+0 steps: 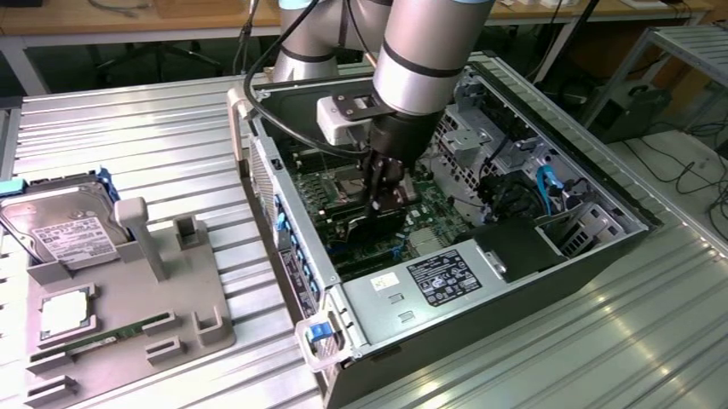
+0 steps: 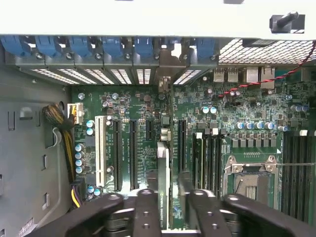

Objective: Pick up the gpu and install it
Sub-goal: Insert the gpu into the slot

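The gpu (image 2: pixel 163 185) standing on its edge inside the open computer case (image 1: pixel 478 315), thin green edge showing in the wrist view between the two black fingers (image 2: pixel 145 207), silver bracket end (image 2: pixel 165 81) reaching toward the row of blue slot clips (image 2: pixel 113 47) at the case wall. Lying along the motherboard (image 2: pixel 247 133), in line with the long black expansion slots (image 2: pixel 132 153) just beside it; not possible to tell whether seated fully in a slot or only resting above it. Gripper (image 2: pixel 170 207) sitting around the card, one finger on each side, still closing and not yet holding the card, with jaws about half way apart. In the exterior view, the gripper (image 1: pixel 387 200) reaching down into the middle of the case, the black card (image 1: pixel 376 230) showing just below it, at about 6 o'clock from the fingers. Power supply with white label (image 1: pixel 438 281) lying near the front corner of the case, at about 5 o'clock from the gripper. Outside the case, at about 9 o'clock and well apart, a grey holder tray (image 1: pixel 205 341) resting on the metal table (image 1: pixel 136 136), with a silver hard drive (image 1: pixel 63 230) leaning in it, a square chip (image 1: pixel 66 308) and a narrow green RAM stick (image 1: pixel 108 336) lying flat.
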`<state>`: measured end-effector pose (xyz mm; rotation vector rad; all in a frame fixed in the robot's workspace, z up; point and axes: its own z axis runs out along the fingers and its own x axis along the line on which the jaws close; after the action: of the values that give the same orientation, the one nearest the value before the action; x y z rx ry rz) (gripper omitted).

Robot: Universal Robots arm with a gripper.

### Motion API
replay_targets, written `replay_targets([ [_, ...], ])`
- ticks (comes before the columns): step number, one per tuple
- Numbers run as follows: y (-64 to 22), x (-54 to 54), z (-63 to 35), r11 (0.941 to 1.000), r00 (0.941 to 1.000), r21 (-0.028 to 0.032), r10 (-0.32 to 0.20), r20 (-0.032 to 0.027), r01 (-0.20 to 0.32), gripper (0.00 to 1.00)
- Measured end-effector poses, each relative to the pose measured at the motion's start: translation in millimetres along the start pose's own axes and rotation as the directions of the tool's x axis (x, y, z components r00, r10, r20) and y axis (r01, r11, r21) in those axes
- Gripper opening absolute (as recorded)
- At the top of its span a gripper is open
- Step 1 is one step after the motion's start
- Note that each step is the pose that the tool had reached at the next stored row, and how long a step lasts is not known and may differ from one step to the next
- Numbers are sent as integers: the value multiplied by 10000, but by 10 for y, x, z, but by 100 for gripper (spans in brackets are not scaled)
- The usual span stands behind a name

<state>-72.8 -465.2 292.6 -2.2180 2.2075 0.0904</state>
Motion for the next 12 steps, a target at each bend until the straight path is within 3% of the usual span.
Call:
replay_targets([
  [2, 0, 0, 0, 10000, 10000, 0, 0, 0, 0, 20],
  [4, 0, 0, 0, 10000, 10000, 0, 0, 0, 0, 14],
  [12, 0, 0, 0, 10000, 10000, 0, 0, 0, 0, 11],
])
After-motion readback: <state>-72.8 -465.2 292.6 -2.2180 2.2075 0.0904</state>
